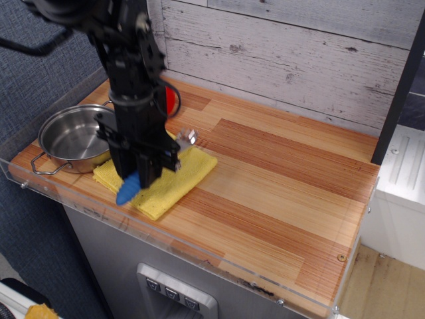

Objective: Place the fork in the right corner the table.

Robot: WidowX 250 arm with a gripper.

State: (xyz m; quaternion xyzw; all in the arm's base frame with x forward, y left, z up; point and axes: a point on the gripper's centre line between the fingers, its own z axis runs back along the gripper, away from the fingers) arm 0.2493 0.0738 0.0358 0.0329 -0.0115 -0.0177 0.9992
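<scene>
1. One grip matters here: gripper (143, 174) has its jaws pinched on the fork (130, 189), handle between them, blue end poking out at 7 o'clock below the fingers.
2. Tines (186, 137) stick out at 2 o'clock past the gripper, blurred, looking just clear of the yellow cloth (159, 181). Judging by that, the fork is being lifted.
3. Grip sits mid-handle, so the fork hangs tilted: handle end low, tines high. Exact contact point is hidden by the fingers.
4. To do this step well: lift straight up until the handle tip clears the cloth, so the cloth doesn't drag.
5. Keep clear of the pot (73, 138) at 9 o'clock and the red object (170, 100) at 12 o'clock behind the arm.
6. Then carry across the table (279, 179) toward 4 o'clock, to the right corner (332, 262), near the bolt mark (341, 257).
7. Risk: ribbed handle may pivot in the jaws on a fast move; go steady.
</scene>
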